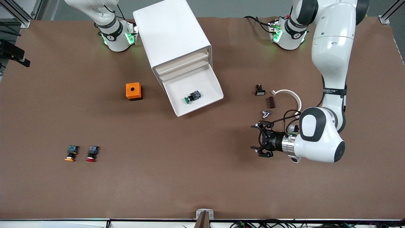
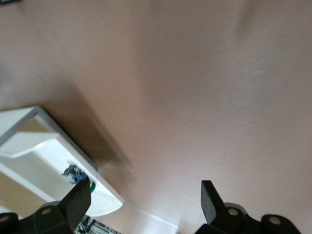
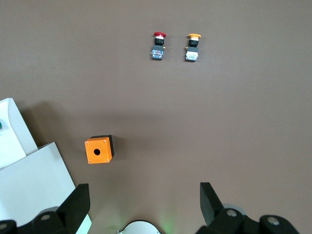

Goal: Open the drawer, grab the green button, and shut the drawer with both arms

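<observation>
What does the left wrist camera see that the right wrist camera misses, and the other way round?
Only the left wrist view shows the body of the green-capped button lying in the open drawer, seen past the open left hand.

Only the right wrist view shows the orange box, the red-capped button and the yellow-capped button, seen past the open right hand.

Both show the white cabinet and the brown table.

Green-capped button (image 1: pixel 192 97) lies in open drawer (image 1: pixel 207 79)
</observation>
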